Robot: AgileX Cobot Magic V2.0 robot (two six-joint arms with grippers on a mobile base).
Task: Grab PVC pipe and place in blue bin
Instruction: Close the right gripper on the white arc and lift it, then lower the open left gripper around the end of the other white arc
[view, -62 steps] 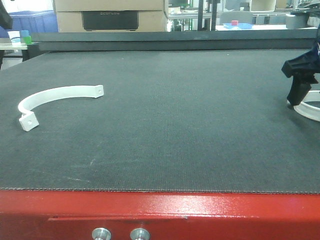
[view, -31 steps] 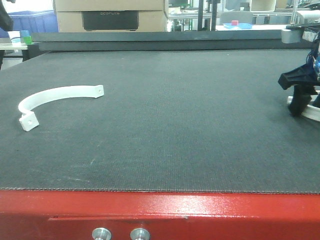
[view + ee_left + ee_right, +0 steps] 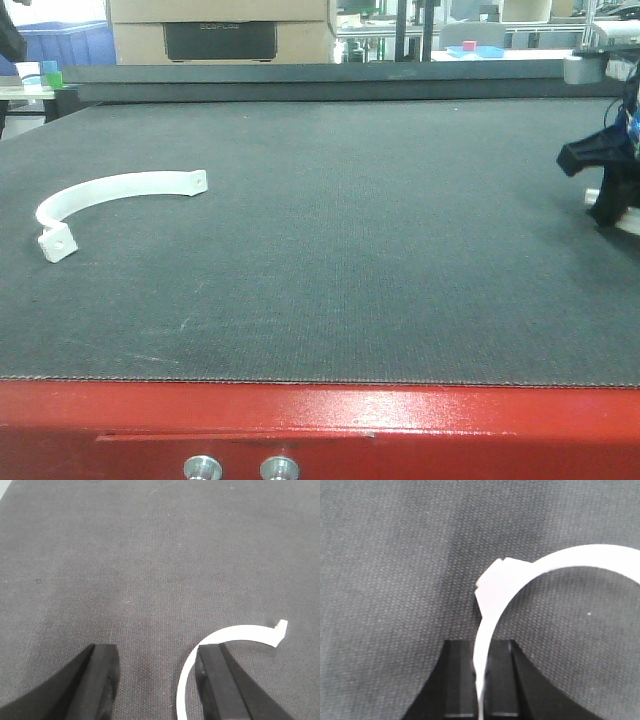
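Note:
Two white curved PVC pipe pieces show. One (image 3: 110, 190) lies flat on the dark mat at the left; in the left wrist view this arc (image 3: 235, 632) curves round the right finger of my open left gripper (image 3: 157, 652), with its lower part between the fingers. At the mat's right edge my right gripper (image 3: 612, 205) is shut on the other piece (image 3: 630, 222). In the right wrist view the thin white strip (image 3: 560, 560) runs down between the closed jaws of that gripper (image 3: 480, 680). A blue bin (image 3: 65, 40) stands behind the table at the far left.
The dark mat (image 3: 350, 250) covers the table, with a red front edge (image 3: 320, 420). Behind it stand a cardboard box (image 3: 220, 30), a small blue tray (image 3: 475, 48) and shelving. A green and blue item (image 3: 48, 72) sits at the far left.
The right gripper went down onto the white piece at the right edge, shut on it, then shifted slightly right and up with it. The left piece has not moved.

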